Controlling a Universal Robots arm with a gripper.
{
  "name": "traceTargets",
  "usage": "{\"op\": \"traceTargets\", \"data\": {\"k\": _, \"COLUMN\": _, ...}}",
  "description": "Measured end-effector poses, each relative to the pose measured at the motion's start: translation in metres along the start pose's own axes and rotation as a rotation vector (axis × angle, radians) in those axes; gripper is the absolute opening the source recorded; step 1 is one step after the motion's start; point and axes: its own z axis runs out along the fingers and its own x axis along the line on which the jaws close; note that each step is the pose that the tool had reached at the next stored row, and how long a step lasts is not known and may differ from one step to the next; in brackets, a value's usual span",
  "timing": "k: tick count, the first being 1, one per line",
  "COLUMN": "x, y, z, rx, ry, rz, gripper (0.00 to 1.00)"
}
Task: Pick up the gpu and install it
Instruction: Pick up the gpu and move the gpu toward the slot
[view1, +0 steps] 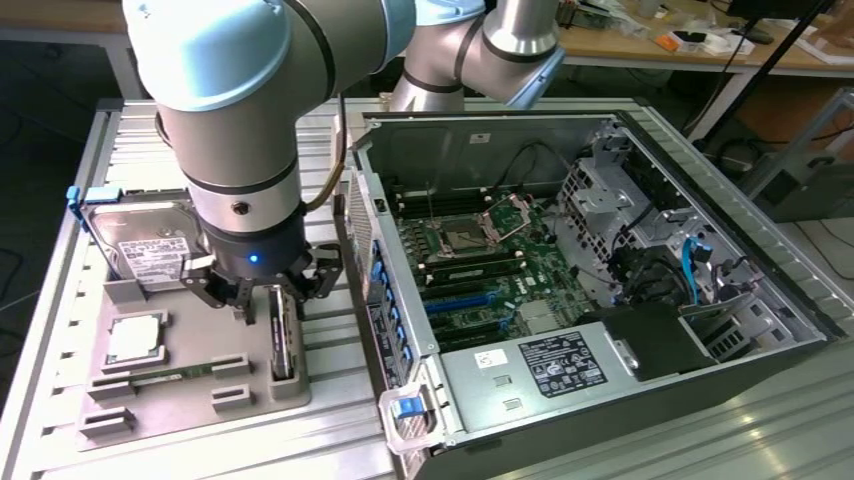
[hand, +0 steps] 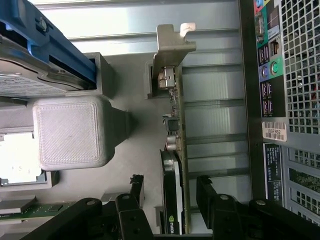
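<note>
Overall, a ribbed metal worktop (view1: 747, 440) carries an open case (view1: 467, 150) toward the exterior view's right and a grey tray (view1: 200, 405) toward its left. The arm (view1: 234, 120) stands over the tray. A hard drive (view1: 147, 250) sits in its cradle toward the back of the tray in the exterior view. The gpu (view1: 282, 340) stands on edge in a slot along the tray's side nearest the case, well apart from the board (view1: 487, 270) inside it. Wrist view: jaws spread, one on each side of the card, a sliver of gap between each jaw and the card's faces. They straddle it without pinching it yet. The bracket (hand: 170, 47) is at the card's end away from the wrist, clear of the jaws. Step in hand, by my reading: the grasp. To do it well, keep the card centred so both jaws land together and it isn't shoved sideways in its slot. Bite on the flat faces, not on the small parts along the edge, and stay square to the card. Hard to make out: the card's lower edge, buried in the slot; the fan face, seen edge-on; the end under the wrist, cut off by the frame; how far down the card the jaws reach.
</note>
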Motion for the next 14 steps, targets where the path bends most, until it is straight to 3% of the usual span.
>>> {"op": "traceTargets", "data": {"k": 2, "x": 0.0000, "y": 0.0000, "z": 0.0000, "rx": 0.0000, "ry": 0.0000, "rz": 0.000, "gripper": 0.47}}
{"op": "traceTargets", "data": {"k": 5, "x": 0.0000, "y": 0.0000, "z": 0.0000, "rx": 0.0000, "ry": 0.0000, "rz": 0.000, "gripper": 0.47}}
{"op": "traceTargets", "data": {"k": 6, "x": -0.0004, "y": 0.0001, "z": 0.0000, "rx": 0.0000, "ry": 0.0000, "rz": 0.000, "gripper": 0.40}}
{"op": "traceTargets", "data": {"k": 14, "x": -0.0012, "y": 0.0001, "z": 0.0001, "rx": 0.0001, "ry": 0.0000, "rz": 0.000, "gripper": 0.40}}
